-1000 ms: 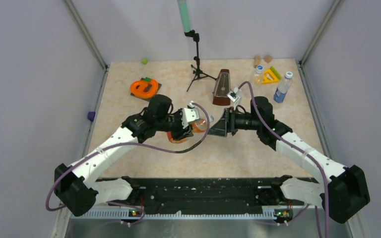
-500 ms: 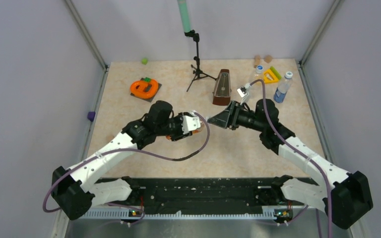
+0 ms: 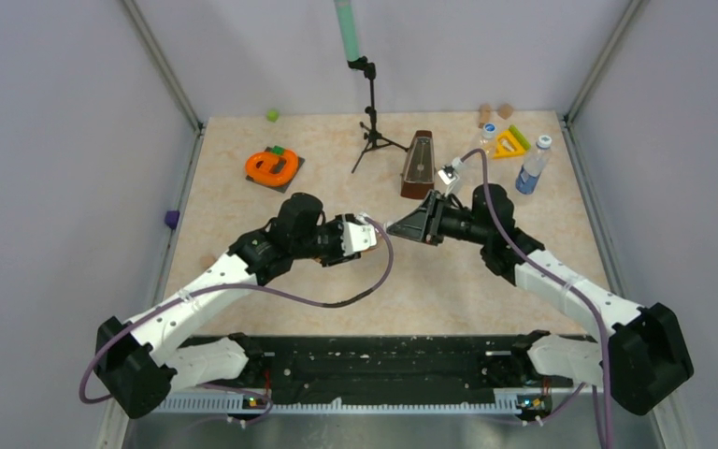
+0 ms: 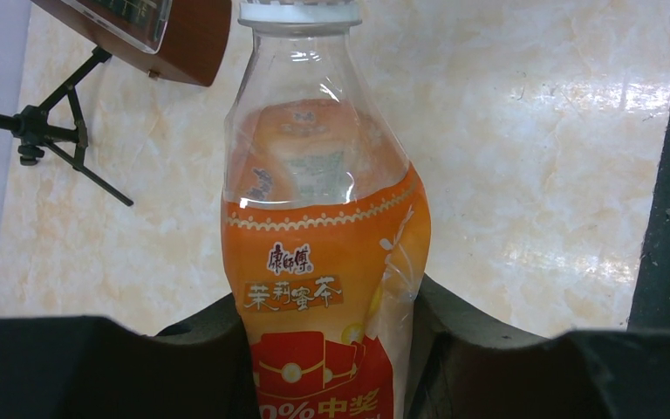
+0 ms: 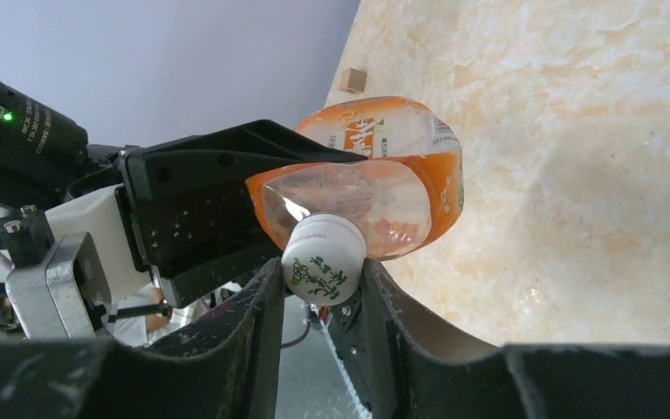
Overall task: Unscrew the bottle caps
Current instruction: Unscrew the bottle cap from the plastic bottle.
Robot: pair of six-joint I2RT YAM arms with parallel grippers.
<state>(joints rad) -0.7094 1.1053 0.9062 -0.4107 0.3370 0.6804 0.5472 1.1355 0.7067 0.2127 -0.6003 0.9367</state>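
White cap snug between R gripper jaws; orange bottle in L gripper clamp.

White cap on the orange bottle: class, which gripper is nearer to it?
Right. The right gripper clamps the white cap itself; the left gripper holds the orange bottle around its labelled body.

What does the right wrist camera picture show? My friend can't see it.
A white bottle cap with green writing is pinched between the right arm's two black fingers. It tops an orange drink bottle, which the left arm's black fingers hold, with a marbled beige table behind.
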